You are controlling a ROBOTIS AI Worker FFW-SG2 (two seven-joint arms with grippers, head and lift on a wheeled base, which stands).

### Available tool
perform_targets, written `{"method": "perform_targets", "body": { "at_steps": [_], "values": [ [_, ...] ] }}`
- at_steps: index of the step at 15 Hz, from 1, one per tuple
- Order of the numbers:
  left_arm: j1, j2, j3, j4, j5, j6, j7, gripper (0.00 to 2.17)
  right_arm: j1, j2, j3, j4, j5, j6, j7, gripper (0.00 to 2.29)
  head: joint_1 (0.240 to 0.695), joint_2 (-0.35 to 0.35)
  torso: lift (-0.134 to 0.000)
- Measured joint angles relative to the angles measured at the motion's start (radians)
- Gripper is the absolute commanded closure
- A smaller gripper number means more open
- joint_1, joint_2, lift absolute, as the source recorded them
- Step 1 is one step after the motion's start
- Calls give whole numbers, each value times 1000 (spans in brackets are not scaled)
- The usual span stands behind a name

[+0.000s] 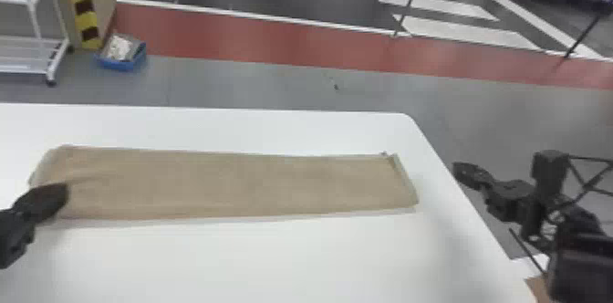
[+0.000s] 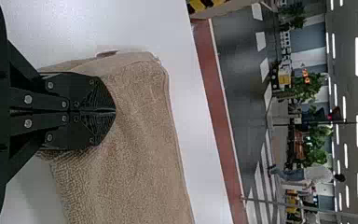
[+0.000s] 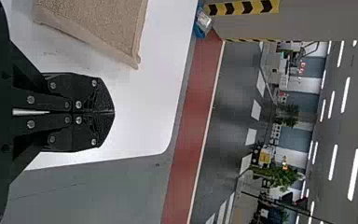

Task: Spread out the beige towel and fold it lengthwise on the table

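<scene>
The table (image 1: 273,261) has a smooth white top with a straight far edge, a rounded far right corner and a straight right edge; the beige towel (image 1: 237,183) lies directly on it as a long, narrow, folded strip, its length running left to right; bare white tabletop shows between the towel and the far edge, and again along its near side; the towel lies mostly flat, with faint creases toward its left end and a layer peeking out along its right end.
</scene>
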Motion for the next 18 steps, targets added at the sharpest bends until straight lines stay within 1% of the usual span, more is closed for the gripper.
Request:
{"method": "perform_targets", "body": {
  "at_steps": [3, 6, 7, 8, 9, 10, 11, 12, 13, 14, 15, 16, 18],
  "values": [
    [53, 1, 15, -50, -1, 8, -4, 1784, -42, -1, 21, 26, 14, 1, -4, 2064, 695, -308, -124],
    [119, 12, 45, -157, 0, 61, -12, 1781, -69, 2, 49, 51, 17, -2, -15, 2064, 695, -294, -124],
    [136, 16, 56, -198, 6, 85, -12, 1598, -75, 5, 62, 58, 16, -4, -22, 2064, 695, -290, -124],
    [144, 18, 63, -226, 11, 101, -9, 1291, -81, 10, 70, 63, 16, -6, -24, 2051, 695, -284, -124],
    [150, 18, 73, -248, 22, 110, -2, 667, -86, 15, 79, 67, 17, -8, -24, 1892, 695, -271, -124],
    [150, 18, 83, -258, 34, 109, 3, 151, -88, 18, 85, 68, 17, -8, -24, 1845, 695, -262, -124],
    [146, 17, 89, -263, 45, 103, 10, 2, -90, 20, 92, 68, 17, -7, -23, 1841, 695, -256, -124],
    [134, 15, 92, -264, 52, 99, 22, 9, -90, 21, 95, 68, 16, -4, -21, 1622, 695, -250, -124],
    [125, 13, 92, -264, 59, 95, 31, 12, -89, 22, 95, 67, 16, 0, -16, 1119, 695, -247, -124],
    [115, 10, 92, -263, 74, 89, 36, 12, -89, 21, 95, 67, 16, 6, -3, 569, 695, -244, -124],
    [104, 8, 92, -261, 91, 83, 39, 12, -92, 16, 92, 67, 13, 11, 18, 171, 695, -244, -124],
    [93, 5, 92, -257, 101, 81, 40, 12, -100, 12, 89, 70, 10, 13, 39, 124, 695, -243, -124],
    [55, -11, 88, -235, 111, 80, 41, 29, -129, 2, 86, 98, 5, 14, 59, 124, 695, -245, -124]
  ]
}}
